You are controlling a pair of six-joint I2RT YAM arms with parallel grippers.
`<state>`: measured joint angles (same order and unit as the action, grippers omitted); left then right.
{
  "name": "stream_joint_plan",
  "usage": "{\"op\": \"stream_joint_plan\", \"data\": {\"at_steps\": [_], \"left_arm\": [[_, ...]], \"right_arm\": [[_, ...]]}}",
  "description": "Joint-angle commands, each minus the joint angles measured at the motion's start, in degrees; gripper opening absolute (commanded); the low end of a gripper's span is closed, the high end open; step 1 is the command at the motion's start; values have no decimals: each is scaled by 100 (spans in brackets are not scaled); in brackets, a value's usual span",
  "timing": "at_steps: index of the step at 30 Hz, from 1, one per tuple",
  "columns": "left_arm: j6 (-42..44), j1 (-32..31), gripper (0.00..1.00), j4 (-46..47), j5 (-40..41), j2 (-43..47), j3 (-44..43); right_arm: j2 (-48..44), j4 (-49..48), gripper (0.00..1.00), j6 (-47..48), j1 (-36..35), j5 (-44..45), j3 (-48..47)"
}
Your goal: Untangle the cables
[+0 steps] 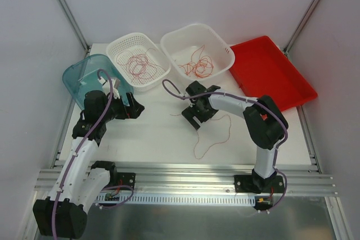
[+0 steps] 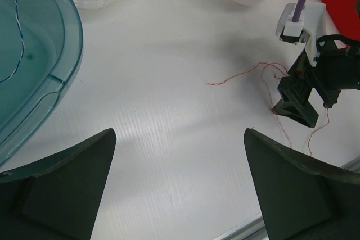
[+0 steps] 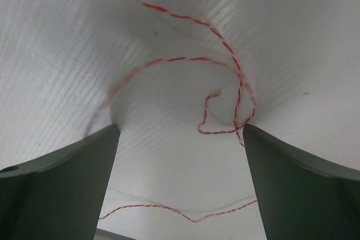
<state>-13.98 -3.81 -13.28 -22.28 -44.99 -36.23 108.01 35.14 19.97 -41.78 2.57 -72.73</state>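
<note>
The cables are hair-thin red-orange strands. One tangle lies in the left white basket (image 1: 138,66) and another in the right white basket (image 1: 198,66). A single loose strand (image 1: 216,136) curls across the table. My right gripper (image 1: 197,115) hovers open just over the strand's left end. In the right wrist view the strand (image 3: 225,46) loops beside the right finger and crosses the table between the fingers, with the right gripper (image 3: 181,130) gripping nothing. My left gripper (image 1: 132,108) is open near the teal bin. In its wrist view the left gripper (image 2: 180,133) is over bare table, and the strand (image 2: 236,77) lies further off.
A teal translucent bin (image 1: 84,77) lies at the back left beside my left wrist. A red tray (image 1: 270,71) sits at the back right. An aluminium rail (image 1: 180,172) runs along the table's near edge. The right arm's fingers (image 2: 295,108) show in the left wrist view.
</note>
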Motion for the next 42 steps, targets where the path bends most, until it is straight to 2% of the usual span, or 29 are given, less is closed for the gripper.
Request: {"op": "stream_joint_plan", "data": {"at_steps": [1, 9, 12, 15, 17, 18, 20, 21, 24, 26, 27, 31, 38, 42], "left_arm": [[88, -67, 99, 89, -39, -1, 2], [62, -84, 99, 89, -136, -71, 2], [62, -84, 99, 97, -162, -97, -7], [62, -93, 99, 89, -162, -106, -7], [53, -93, 99, 97, -162, -115, 10], [53, -93, 99, 89, -171, -124, 2], [53, -93, 99, 89, -189, -133, -7], [53, -93, 99, 97, -189, -141, -7], [53, -93, 99, 97, -189, -133, -7], [53, -93, 99, 89, -189, -141, 2], [53, -93, 99, 97, -189, -141, 10], [53, -93, 99, 97, -197, -150, 10], [53, -93, 99, 80, -206, -124, 2], [53, -84, 99, 36, -206, -106, -7]], "right_arm": [[142, -51, 97, 43, -23, 130, -259], [256, -86, 99, -124, -14, 104, -93], [282, -94, 94, -265, 56, -10, -14], [239, -174, 83, -414, 144, -213, 127], [195, -174, 70, -467, 153, -450, 180], [177, -182, 57, -493, 161, -476, 224], [107, -147, 42, -546, 153, -573, 241], [63, -139, 28, -555, 153, -599, 250], [-218, -112, 13, -617, 161, -652, 303], [-420, -16, 8, -617, 161, -644, 294], [-656, 45, 1, -582, 144, -626, 268], [-1377, 519, 1, -485, 153, -302, 58], [-2441, 1679, 1, -335, 302, 876, -627], [-2758, 2566, 1, -406, 652, 1551, -1600]]}}
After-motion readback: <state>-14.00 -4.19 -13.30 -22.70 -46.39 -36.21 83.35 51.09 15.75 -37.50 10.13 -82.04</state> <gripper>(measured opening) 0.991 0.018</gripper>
